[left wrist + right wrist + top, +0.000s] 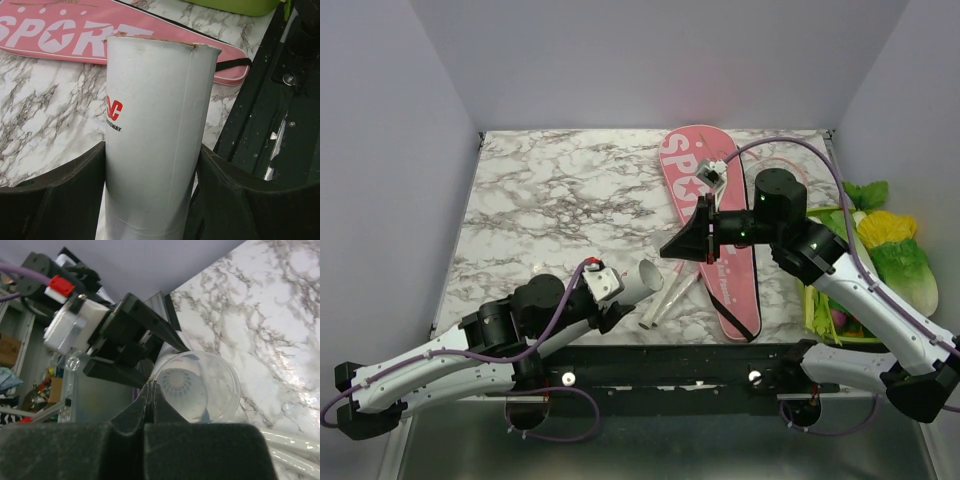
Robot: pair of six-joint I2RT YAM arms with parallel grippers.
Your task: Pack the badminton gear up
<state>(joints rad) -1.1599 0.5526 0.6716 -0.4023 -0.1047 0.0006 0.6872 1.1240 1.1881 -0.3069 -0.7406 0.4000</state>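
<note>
We hold the tube [155,90] in the left end effector [152,150], mouth facing the pinched-shut right end effector [151,390], presumably for loading.

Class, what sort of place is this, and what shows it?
Probably a robotics lab test cell: robot arms at a marble-patterned table, plain white walls boxing it in, cluttered shelves beyond.

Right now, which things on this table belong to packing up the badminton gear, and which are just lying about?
For the job:
pink SPORT bag
white tube
slim rackets

Just lying about:
green and yellow toy vegetables, at the table's right edge
</note>
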